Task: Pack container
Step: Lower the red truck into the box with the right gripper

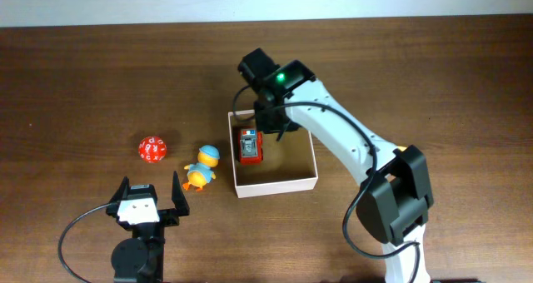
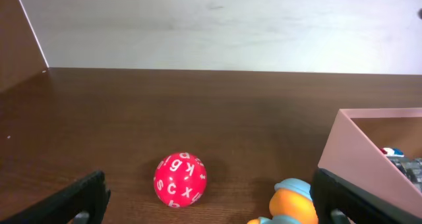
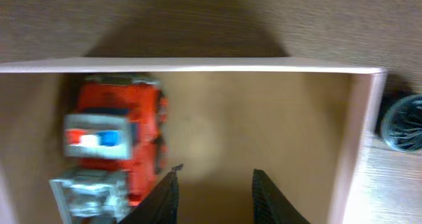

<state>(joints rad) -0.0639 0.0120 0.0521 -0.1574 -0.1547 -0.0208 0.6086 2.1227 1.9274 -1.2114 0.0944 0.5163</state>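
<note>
The container (image 1: 304, 181) is a square shallow box with white walls and a tan inside, at the table's middle. A red toy truck (image 1: 249, 145) lies inside it at its left side, also in the right wrist view (image 3: 115, 141). My right gripper (image 1: 271, 121) hovers over the box's far middle part, partly open and empty (image 3: 214, 194), next to the truck. A red ball with white letters (image 1: 152, 148) and an orange duck toy with a blue cap (image 1: 201, 168) lie left of the box. My left gripper (image 1: 150, 201) is open and empty near the front edge; ball (image 2: 180, 178) and duck (image 2: 291, 201) lie ahead of it.
A black round object (image 3: 402, 122) sits on the table just outside the box's wall in the right wrist view. The box's wall (image 2: 359, 151) shows at the right of the left wrist view. A pale wall runs along the table's far edge.
</note>
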